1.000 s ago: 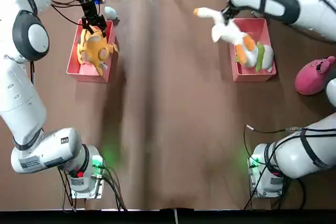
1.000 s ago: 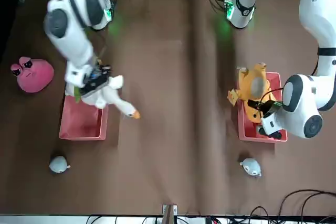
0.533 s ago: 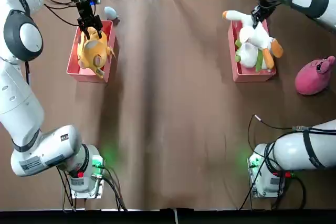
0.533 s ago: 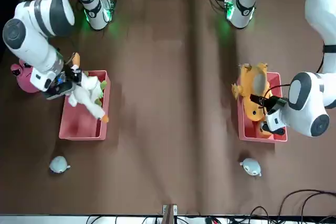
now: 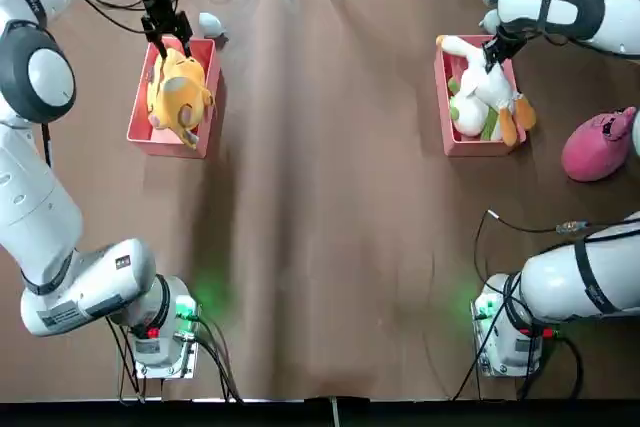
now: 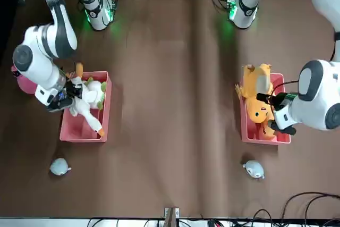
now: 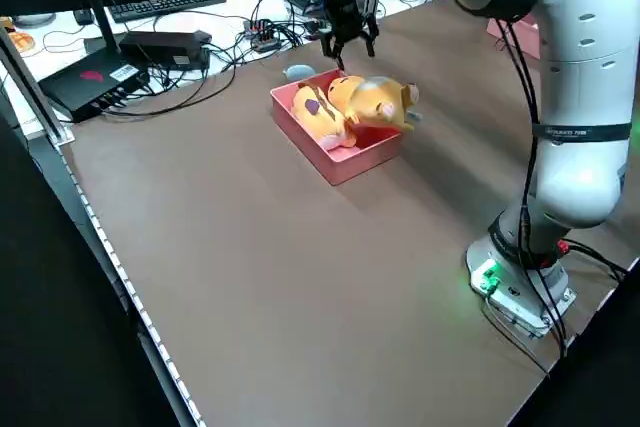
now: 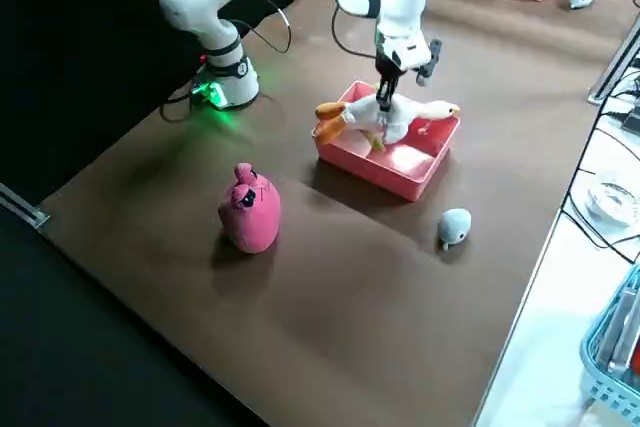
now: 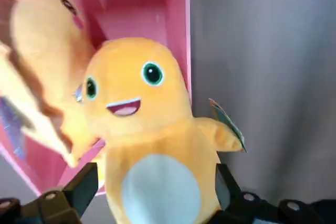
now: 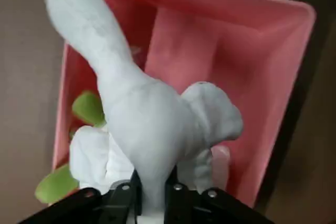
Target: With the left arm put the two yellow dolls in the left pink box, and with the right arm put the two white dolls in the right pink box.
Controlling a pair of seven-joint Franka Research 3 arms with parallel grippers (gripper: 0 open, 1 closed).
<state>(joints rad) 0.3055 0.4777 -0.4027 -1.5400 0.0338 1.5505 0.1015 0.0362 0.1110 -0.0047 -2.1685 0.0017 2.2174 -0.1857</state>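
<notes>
Two yellow dolls (image 5: 178, 92) lie in the left pink box (image 5: 140, 132); the upper one (image 9: 142, 124) leans on the box's inner rim. My left gripper (image 5: 167, 35) stands open just above it at the box's far end, fingers (image 9: 79, 187) spread wide on either side. My right gripper (image 5: 497, 50) is shut on a white goose doll (image 5: 480, 82) and holds it low over the right pink box (image 5: 475, 145). The goose's neck points to the box's far inner corner and its orange feet hang over the outer rim. A second white doll (image 10: 89, 150) with green parts lies under it.
A pink round plush (image 5: 598, 145) sits on the table right of the right box. One small grey-blue toy (image 5: 210, 23) lies beyond the left box, another (image 6: 60, 167) beyond the right box. Cables and equipment line the far table edge.
My right gripper carried the goose from left of the right box to over it and lowered it. My left gripper stayed open above the yellow doll and rose a little.
</notes>
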